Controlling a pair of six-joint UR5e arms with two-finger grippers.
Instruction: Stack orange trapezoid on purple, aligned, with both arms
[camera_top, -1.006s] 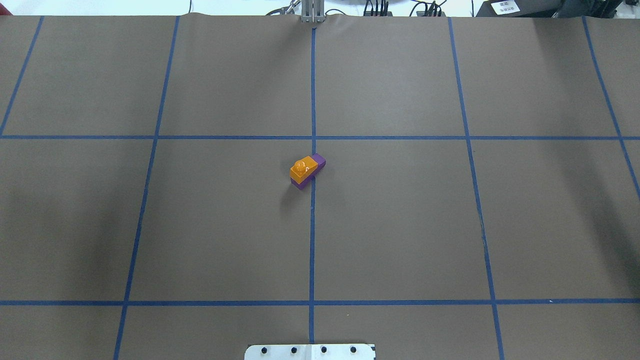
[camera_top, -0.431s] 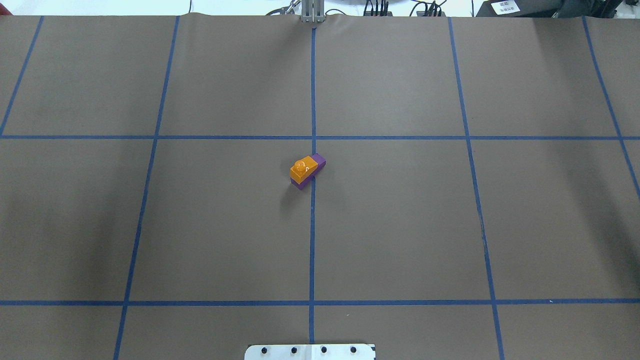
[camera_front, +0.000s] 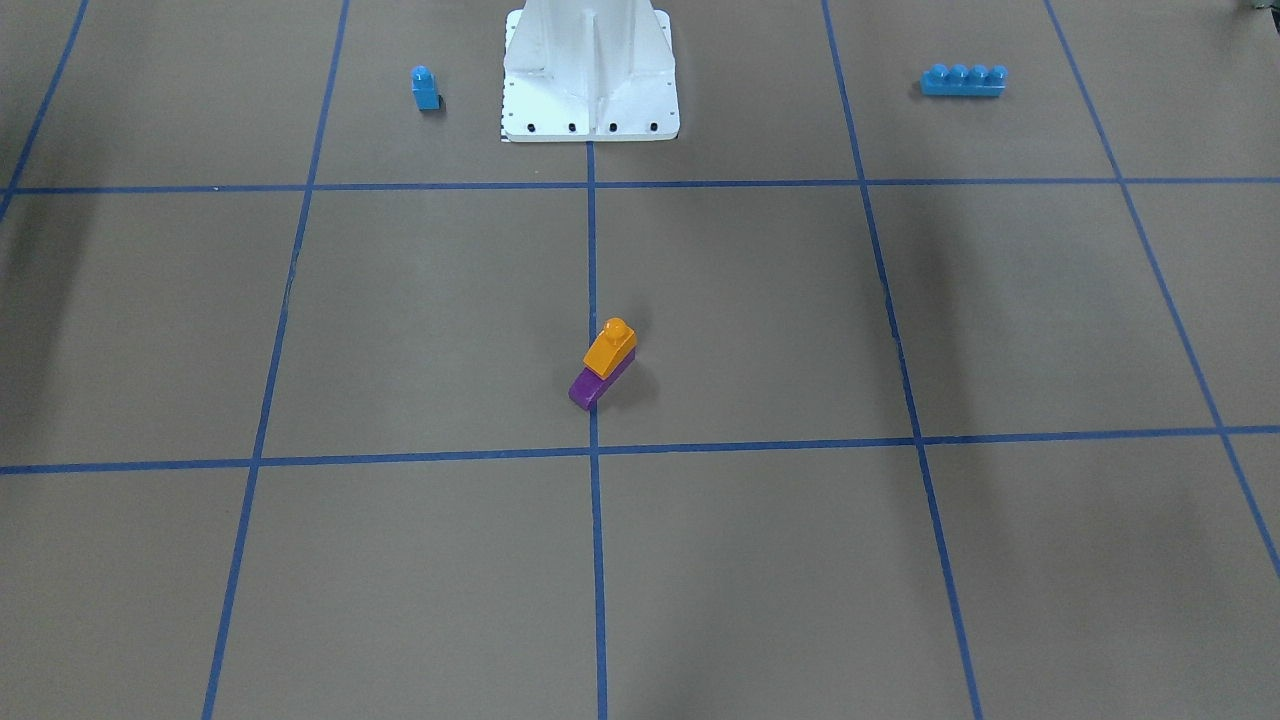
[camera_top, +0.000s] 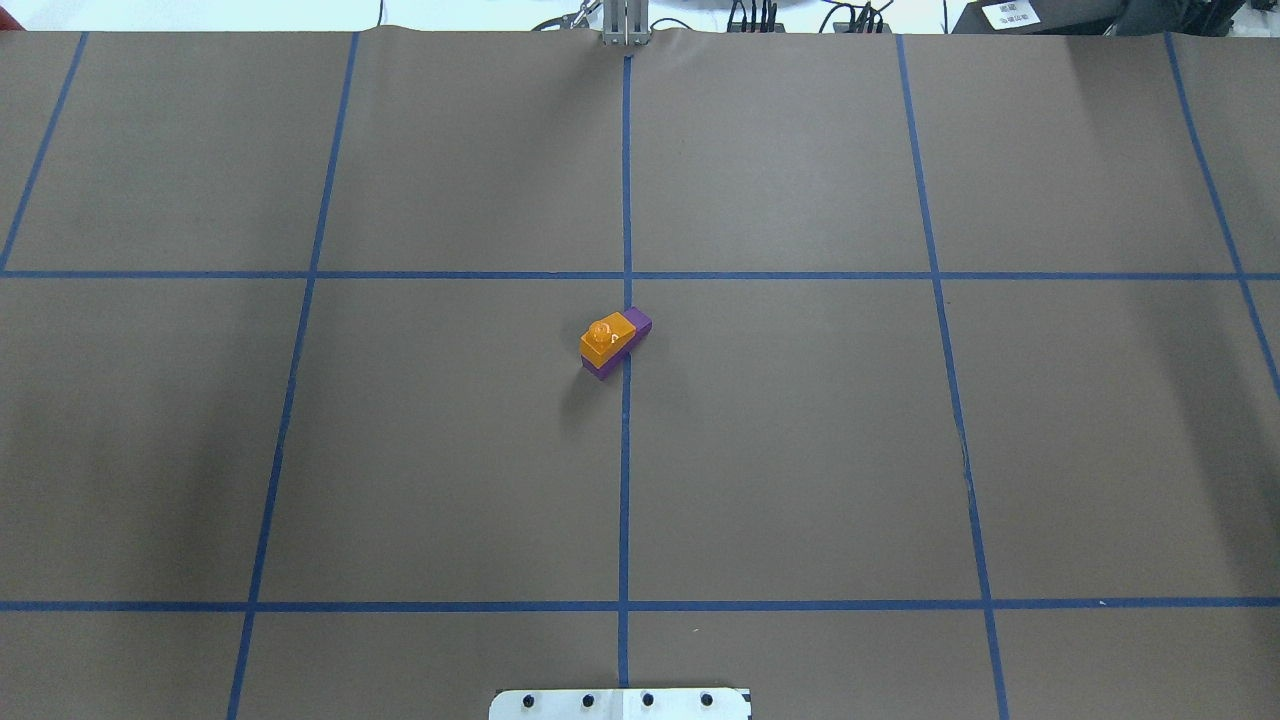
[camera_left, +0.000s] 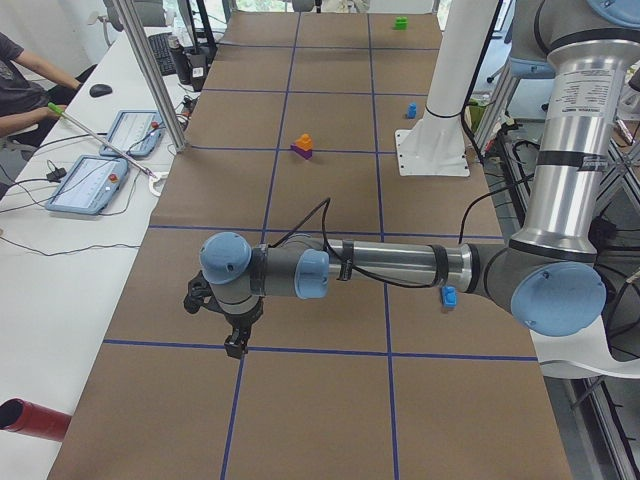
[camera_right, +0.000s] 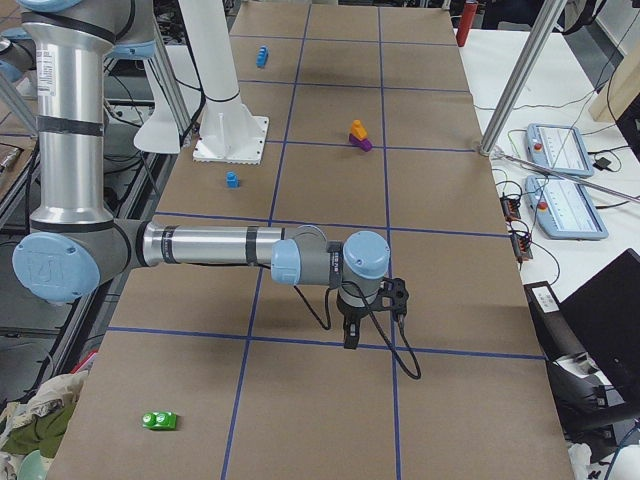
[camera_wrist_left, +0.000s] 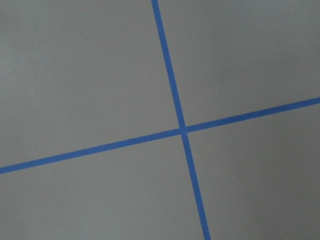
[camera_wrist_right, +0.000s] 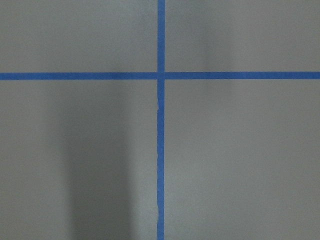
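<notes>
On the purple (camera_top: 640, 321) the orange (camera_top: 605, 337) sits exactly as before; my left hand (camera_left: 235, 346) and right hand (camera_right: 351, 339) hang well away, wide or narrow I cannot tell.

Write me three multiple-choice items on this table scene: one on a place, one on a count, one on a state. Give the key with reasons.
1. Where does the orange trapezoid sit?
A. On the purple block
B. Against the robot's white base
C. On a blue brick

2. How many studs does the long blue brick show?
A. Two
B. Four
C. Six

3. How do the left hand and the right hand stand to the orange trapezoid?
A. Both grip it
B. Only the left hand grips it
C. Both are well apart from it

Key:
1 A: the front-facing view shows it resting on the purple block's top.
2 B: four round studs stand in a row.
3 C: the side views show each hand over bare table far from it.
</notes>
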